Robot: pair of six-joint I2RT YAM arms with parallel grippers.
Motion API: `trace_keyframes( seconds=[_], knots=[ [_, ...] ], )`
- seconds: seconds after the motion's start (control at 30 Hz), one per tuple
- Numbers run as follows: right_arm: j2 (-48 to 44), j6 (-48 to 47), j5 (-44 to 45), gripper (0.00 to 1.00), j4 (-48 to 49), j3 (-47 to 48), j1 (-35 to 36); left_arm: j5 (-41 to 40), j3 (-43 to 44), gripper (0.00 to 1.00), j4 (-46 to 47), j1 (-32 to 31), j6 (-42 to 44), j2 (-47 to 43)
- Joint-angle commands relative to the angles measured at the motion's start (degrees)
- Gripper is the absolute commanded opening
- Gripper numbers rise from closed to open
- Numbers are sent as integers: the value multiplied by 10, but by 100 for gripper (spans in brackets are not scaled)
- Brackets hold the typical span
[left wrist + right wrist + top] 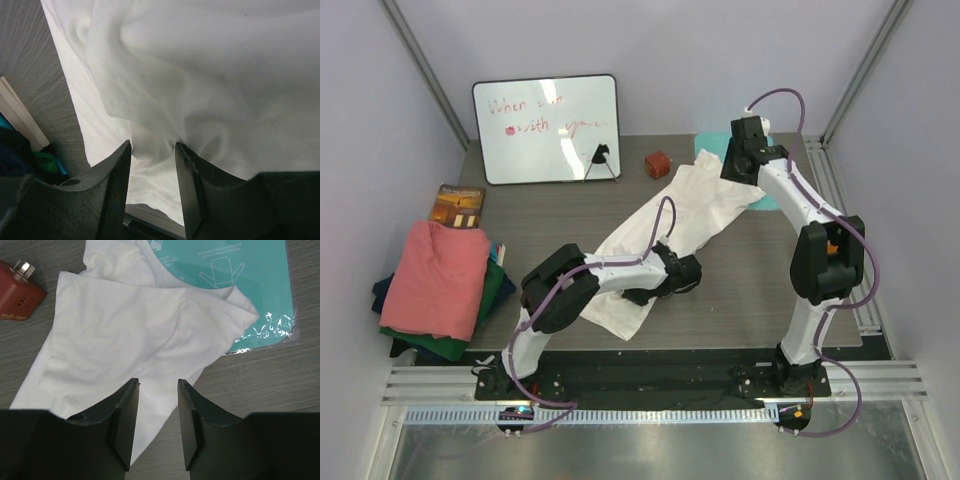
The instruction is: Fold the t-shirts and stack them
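Cloth crowds the left wrist view. The white t-shirt [210,75] lies bunched in soft folds right at the tips of the left gripper [153,147]. Its jaws stand spread, and one fold dips into the gap between them, but no pinch on it shows. Seen from above, that gripper sits low on the shirt's near half, around the middle of the surface [770,290].

The shirt itself runs as a long diagonal band. Its near end points toward the left arm's base and its far end toward the back right corner.

At the left edge of the surface, well apart from the white one, three more shirts lie piled. The salmon-pink t-shirt [445,275] is on top, the dark green t-shirt [492,290] is under it, and the navy t-shirt [388,292] shows only at the edges below. Just beyond the pile lies a flat brown object [458,205], touching the pink cloth.

Farther back, the right gripper [156,385] hangs above the far end of the white shirt, jaws spread with nothing between them. A sleeve there overlaps the teal mat [250,285]. A red-brown block [15,295] sits near the shirt's far left edge, not touching it. A whiteboard [547,128] with red writing stands against the far wall.
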Motion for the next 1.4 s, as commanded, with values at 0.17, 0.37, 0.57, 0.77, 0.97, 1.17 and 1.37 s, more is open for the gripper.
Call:
trace_keyframes(
  seconds=[0.17, 0.37, 0.57, 0.77, 0.97, 1.17, 1.37],
  knots=[
    [102, 4, 21, 43, 36, -1, -5, 145, -81, 44, 150, -17, -64, 11],
    [173, 4, 40, 42, 19, 42, -18, 149, -109, 44, 153, -17, -68, -10],
    [262, 10, 30, 42, -39, 145, -39, 166, -125, 43, 155, -38, -63, -26],
    [299, 15, -1, 43, -49, 206, -41, 181, -133, 43, 156, -67, -75, -31],
    [335, 5, -37, 44, -60, 277, -45, 193, -109, 44, 160, -87, -67, -14],
    [366, 0, -67, 45, -59, 328, -50, 205, -48, 44, 161, -89, -51, 30],
    [390, -1, -85, 46, -51, 353, -65, 232, 35, 43, 157, -90, -36, 82]
  ],
)
